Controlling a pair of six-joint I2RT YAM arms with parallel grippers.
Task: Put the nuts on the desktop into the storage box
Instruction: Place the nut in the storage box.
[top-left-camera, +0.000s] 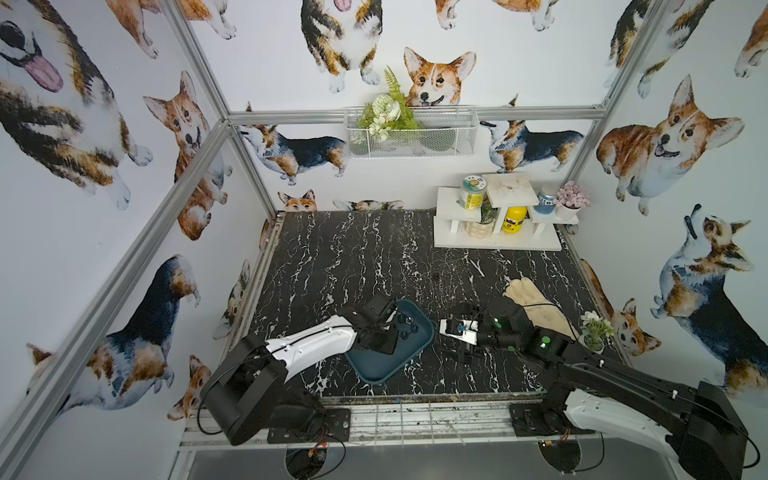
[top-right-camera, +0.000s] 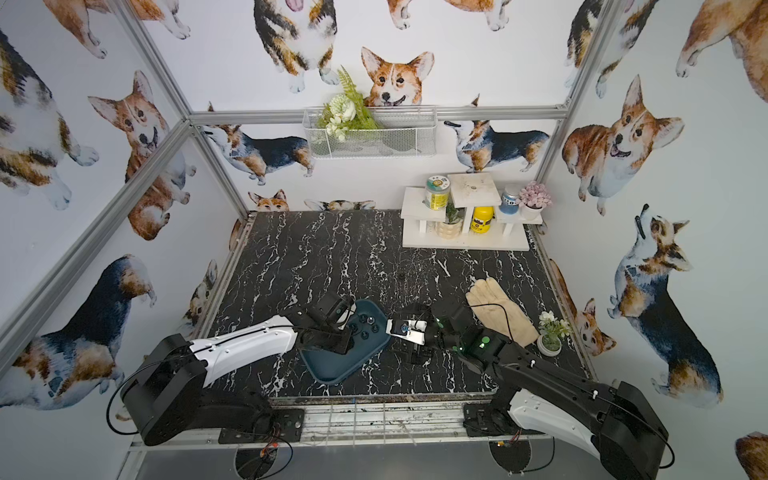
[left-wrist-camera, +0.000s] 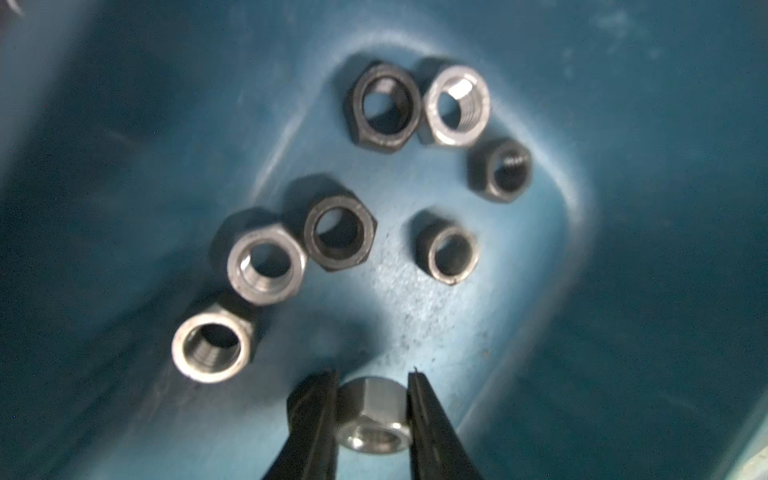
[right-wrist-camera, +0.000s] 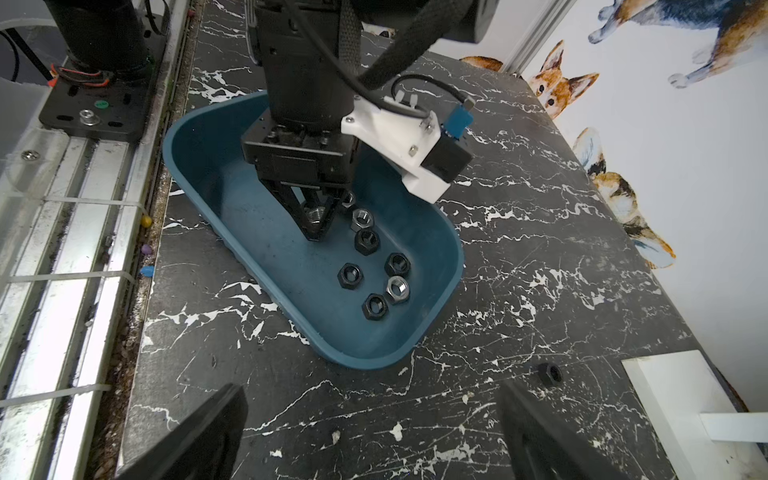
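The teal storage box (top-left-camera: 374, 374) (right-wrist-camera: 365, 361) sits on the black marble desktop (top-left-camera: 332, 257) near its front edge. Several black and silver nuts (left-wrist-camera: 382, 106) (right-wrist-camera: 351, 275) lie on the box floor. My left gripper (left-wrist-camera: 372, 376) (right-wrist-camera: 314, 235) reaches down inside the box, shut on a silver nut (left-wrist-camera: 371, 415) just above the floor. My right gripper (right-wrist-camera: 370, 386) hovers open over bare desktop beside the box, with nothing between its fingers. One black nut (right-wrist-camera: 549, 372) (top-left-camera: 436, 275) lies on the desktop, close to one right finger.
A tan glove (top-left-camera: 536, 307) and a small potted plant (top-left-camera: 596, 332) lie by the right arm. A white stepped shelf (top-left-camera: 494, 216) with jars stands at the back right. A wire basket (top-left-camera: 411, 133) hangs on the back wall. A metal rail (right-wrist-camera: 83, 249) borders the front edge.
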